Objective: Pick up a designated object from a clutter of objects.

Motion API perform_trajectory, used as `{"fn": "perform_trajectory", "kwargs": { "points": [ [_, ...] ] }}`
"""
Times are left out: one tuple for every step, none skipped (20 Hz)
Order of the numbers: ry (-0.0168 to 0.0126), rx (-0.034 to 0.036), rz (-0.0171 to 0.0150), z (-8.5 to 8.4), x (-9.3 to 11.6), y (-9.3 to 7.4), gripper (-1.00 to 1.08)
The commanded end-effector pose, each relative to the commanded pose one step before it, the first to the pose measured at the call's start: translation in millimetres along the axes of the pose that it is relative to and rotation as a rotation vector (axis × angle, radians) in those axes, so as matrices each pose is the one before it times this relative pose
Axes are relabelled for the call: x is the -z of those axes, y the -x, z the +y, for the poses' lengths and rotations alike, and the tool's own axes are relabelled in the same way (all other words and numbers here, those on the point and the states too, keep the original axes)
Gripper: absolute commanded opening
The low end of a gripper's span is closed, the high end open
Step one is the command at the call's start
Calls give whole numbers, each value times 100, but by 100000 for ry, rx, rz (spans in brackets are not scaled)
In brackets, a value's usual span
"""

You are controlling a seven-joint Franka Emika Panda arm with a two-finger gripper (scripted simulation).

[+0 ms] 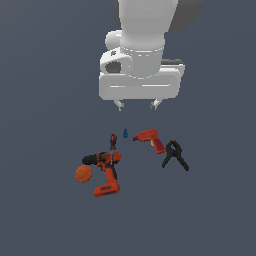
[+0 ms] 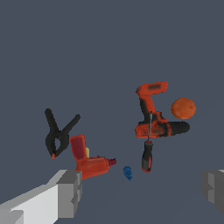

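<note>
The designated object, a small all-red drill [image 1: 150,139] [image 2: 89,161], lies on its side on the grey floor with its dark nose toward the tiny blue piece [image 1: 125,133] [image 2: 127,172]. My gripper [image 1: 137,105] [image 2: 142,190] hangs open above the clutter of objects, holding nothing. In the exterior view its fingertips sit just above and behind the small drill and blue piece. In the wrist view one grey finger [image 2: 65,192] overlaps the edge of the small red drill.
A black spring clamp [image 1: 175,155] [image 2: 59,132] lies beside the small drill's base. A larger orange-red drill [image 1: 104,172] [image 2: 153,114], an orange ball [image 1: 83,174] [image 2: 183,108] and a small dark red-black tool [image 1: 113,141] [image 2: 148,154] lie on the other side.
</note>
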State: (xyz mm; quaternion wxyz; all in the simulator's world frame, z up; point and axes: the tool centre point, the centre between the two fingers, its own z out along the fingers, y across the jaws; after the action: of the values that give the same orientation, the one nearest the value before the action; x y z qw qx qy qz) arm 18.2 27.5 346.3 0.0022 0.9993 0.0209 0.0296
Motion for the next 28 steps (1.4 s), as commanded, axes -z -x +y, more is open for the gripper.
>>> {"fn": "perform_trajectory", "kwargs": {
  "points": [
    [0, 0, 0, 1, 0, 0, 108],
    [10, -16, -96, 1, -24, 12, 108],
    [26, -56, -310, 10, -90, 24, 108],
    [41, -83, -474, 14, -129, 47, 108],
    [58, -105, -651, 21, -178, 61, 108],
    [64, -91, -674, 23, -178, 64, 108],
    [49, -42, -469, 18, -119, 43, 108],
    [32, -1, -266, 12, -63, 22, 108],
    [12, 24, -63, 5, -8, 6, 108],
    [-12, 1, 97, -3, 25, -6, 108],
    [-26, -102, 57, -14, -15, -7, 108],
    [-40, -233, -34, -17, -65, 4, 108],
    [-58, -359, -78, -28, -107, 8, 108],
    [-81, -488, -89, -38, -141, 10, 108],
    [-102, -610, -95, -50, -173, 12, 108],
    [-122, -732, -107, -58, -205, 14, 108],
    [-140, -850, -127, -67, -238, 18, 108],
    [-157, -974, -153, -76, -274, 23, 108],
    [-172, -1095, -175, -83, -307, 28, 108],
    [-189, -1221, -195, -92, -341, 34, 108],
    [-203, -1347, -217, -98, -375, 41, 108],
    [-216, -1478, -241, -105, -410, 48, 108],
    [-229, -1612, -266, -112, -445, 57, 108],
    [-239, -1748, -292, -117, -481, 67, 108],
    [-247, -1885, -318, -122, -516, 79, 108],
    [-254, -2024, -345, -125, -552, 91, 108],
    [-257, -2165, -373, -126, -587, 104, 108],
    [-259, -2307, -401, -127, -621, 119, 108]
  ]
}}
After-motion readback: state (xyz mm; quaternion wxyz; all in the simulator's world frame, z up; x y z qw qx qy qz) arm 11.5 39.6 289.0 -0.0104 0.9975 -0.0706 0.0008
